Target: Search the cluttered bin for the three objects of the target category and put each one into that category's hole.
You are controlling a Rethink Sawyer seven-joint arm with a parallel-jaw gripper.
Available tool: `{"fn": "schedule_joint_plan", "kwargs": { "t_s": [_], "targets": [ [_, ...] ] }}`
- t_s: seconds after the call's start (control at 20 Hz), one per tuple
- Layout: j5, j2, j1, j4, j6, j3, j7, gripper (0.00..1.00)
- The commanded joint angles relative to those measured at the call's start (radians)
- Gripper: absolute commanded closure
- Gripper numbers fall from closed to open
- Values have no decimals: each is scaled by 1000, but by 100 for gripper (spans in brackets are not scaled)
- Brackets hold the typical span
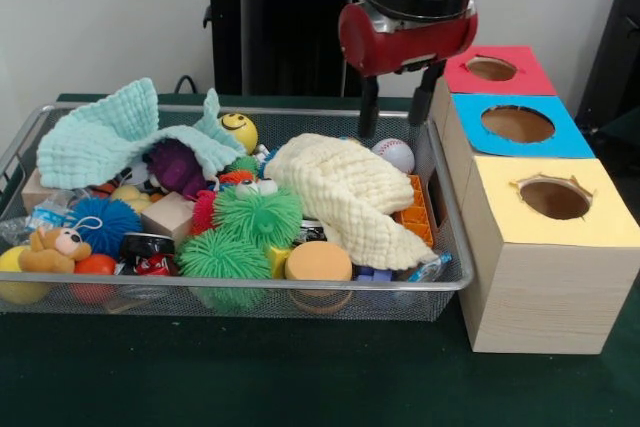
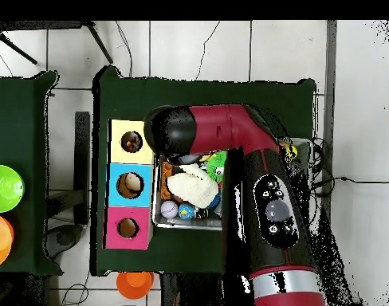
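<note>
The bin (image 1: 250,285) is a silver wire-mesh basket full of toys; it also shows in the overhead view (image 2: 158,199), mostly under the arm. I cannot make out any printed white fabric bundle; pale cloths cover much of the pile. The yellow-surround hole (image 1: 555,197) is in the nearest wood-grain box, right of the bin, and shows in the overhead view (image 2: 131,142). My gripper (image 1: 398,122) hangs open and empty above the bin's near right corner, beside the yellow-surround box. In the overhead view the arm hides it.
A mint cloth (image 1: 100,137) and a pale yellow cloth (image 1: 350,192) lie over the toys. Green spiky balls (image 1: 258,215), a blue spiky ball (image 1: 105,222), a smiley ball (image 1: 238,130) and a baseball (image 1: 395,154) show. The blue-surround hole (image 1: 517,124) and red-surround hole (image 1: 490,68) lie farther back.
</note>
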Motion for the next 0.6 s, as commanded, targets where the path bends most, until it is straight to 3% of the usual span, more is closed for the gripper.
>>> {"fn": "schedule_joint_plan", "kwargs": {
  "t_s": [0.05,0.6],
  "targets": [
    [-94,71,-36,14,44,-16,-60,0],
    [-123,98,-62,25,46,11,-59,0]
  ]
}}
